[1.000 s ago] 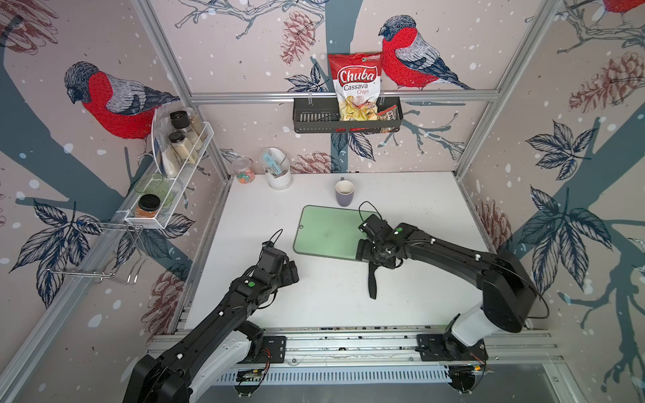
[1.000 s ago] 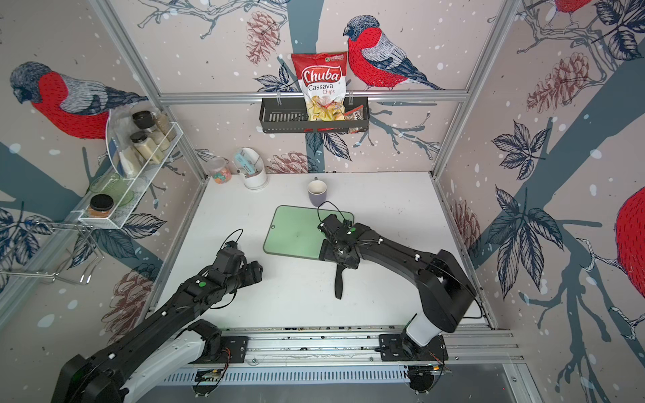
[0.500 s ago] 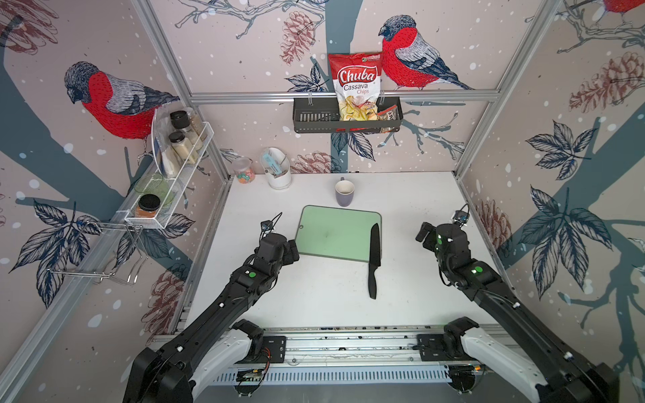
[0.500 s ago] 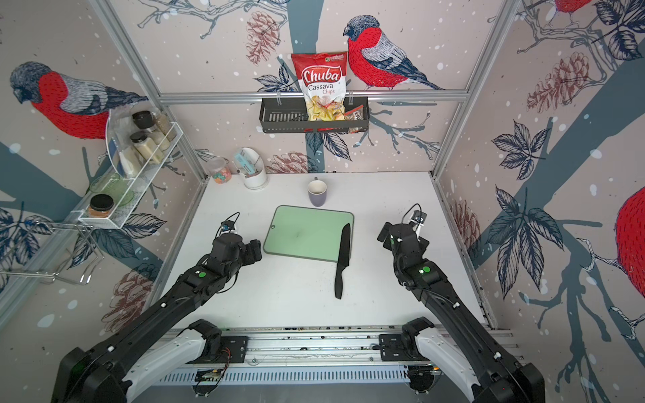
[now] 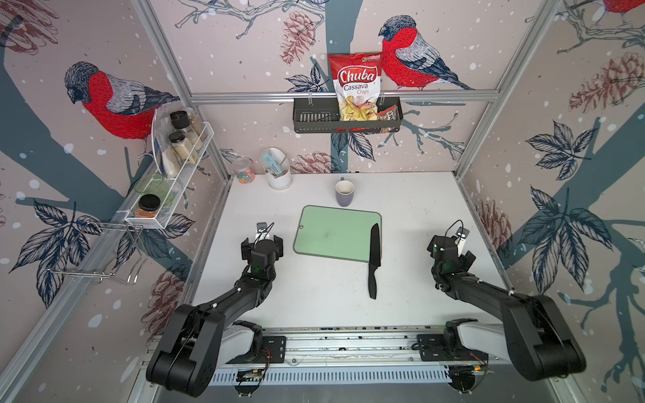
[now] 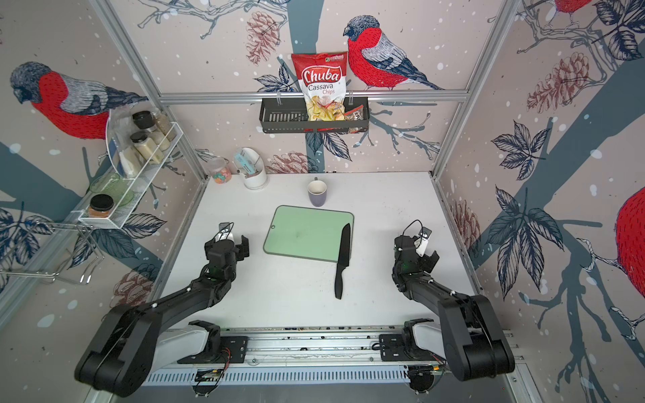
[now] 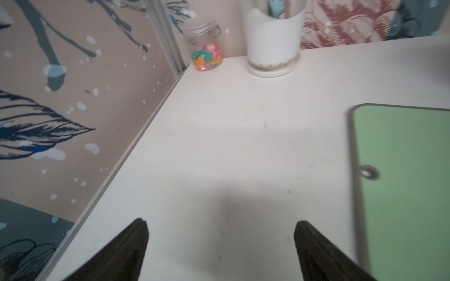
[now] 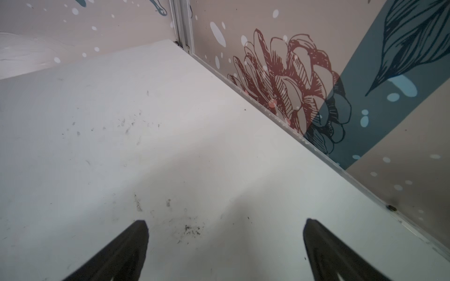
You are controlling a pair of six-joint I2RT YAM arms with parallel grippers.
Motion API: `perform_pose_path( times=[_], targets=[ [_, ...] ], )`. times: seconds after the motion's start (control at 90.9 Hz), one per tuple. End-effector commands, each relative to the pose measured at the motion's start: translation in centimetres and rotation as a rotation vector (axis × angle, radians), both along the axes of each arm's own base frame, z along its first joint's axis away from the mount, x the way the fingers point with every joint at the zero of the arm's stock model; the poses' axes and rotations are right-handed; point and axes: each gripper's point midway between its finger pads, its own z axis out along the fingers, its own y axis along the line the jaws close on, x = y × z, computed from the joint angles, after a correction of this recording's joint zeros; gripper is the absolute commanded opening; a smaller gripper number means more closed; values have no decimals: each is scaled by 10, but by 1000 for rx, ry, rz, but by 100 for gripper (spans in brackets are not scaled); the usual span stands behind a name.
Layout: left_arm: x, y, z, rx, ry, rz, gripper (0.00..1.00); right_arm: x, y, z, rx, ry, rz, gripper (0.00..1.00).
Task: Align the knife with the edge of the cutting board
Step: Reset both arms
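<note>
Top views: the all-black pointed kitchen knife (image 5: 374, 260) lies along the right short edge of the flat pale-green rectangular cutting board (image 5: 335, 232), blade on the board, handle overhanging onto the white table (image 5: 412, 279). Both arms sit well apart from it.

Left wrist view: the left claw (image 7: 220, 245) is released, holding nothing, the board's holed edge just beside it.

Right wrist view: the right claw (image 8: 225, 245) is released over bare table.

Risk: any arm sweep could catch the overhanging handle and spoil the alignment
</note>
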Motion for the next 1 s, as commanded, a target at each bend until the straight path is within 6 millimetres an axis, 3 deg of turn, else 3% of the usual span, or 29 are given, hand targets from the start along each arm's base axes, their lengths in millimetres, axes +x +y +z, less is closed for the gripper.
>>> perform_pose_path(
  times=[0.0,0.066,0.077,0.099,0.187,0.286,0.352,0.407,0.451,0.572,0.649,0.737,0.792,0.858,0.99],
  targets=[
    [30,-16,23,-120,-94,-120,93,10,-7,29,31,-181,-52,100],
    [37,-25,20,-117,-55,-185,91,-1,-6,31,65,-219,-20,100],
    [36,-28,20,-115,-55,-201,91,2,-4,41,72,-268,-14,100],
    [36,-32,22,-113,-69,-230,91,-1,-3,43,70,-296,-3,100],
    [20,-38,26,-71,-115,-241,94,-10,6,44,51,-321,39,100],
    [10,-11,28,39,-82,-94,92,-8,10,39,-7,-240,51,100],
    [9,5,34,72,-133,-12,94,-3,5,47,-89,-179,15,99],
    [15,5,37,38,-193,-18,95,-1,1,54,-115,-223,-29,100],
    [22,-3,33,24,-203,-66,95,4,9,57,-118,-286,44,100],
    [31,-16,16,67,-187,-125,95,12,22,48,-214,-338,93,100],
    [34,-20,5,44,-178,-172,96,27,45,41,-261,-254,187,100],
    [43,-15,8,27,-184,-153,97,35,29,19,-101,-200,252,100],
    [52,-5,-3,-8,-81,-123,97,47,12,7,-12,-170,228,100],
    [62,5,-6,-102,-43,-126,97,61,19,1,5,-117,285,100],
    [60,9,-7,-122,-59,-126,97,61,20,5,-2,-120,285,100]
  ],
)
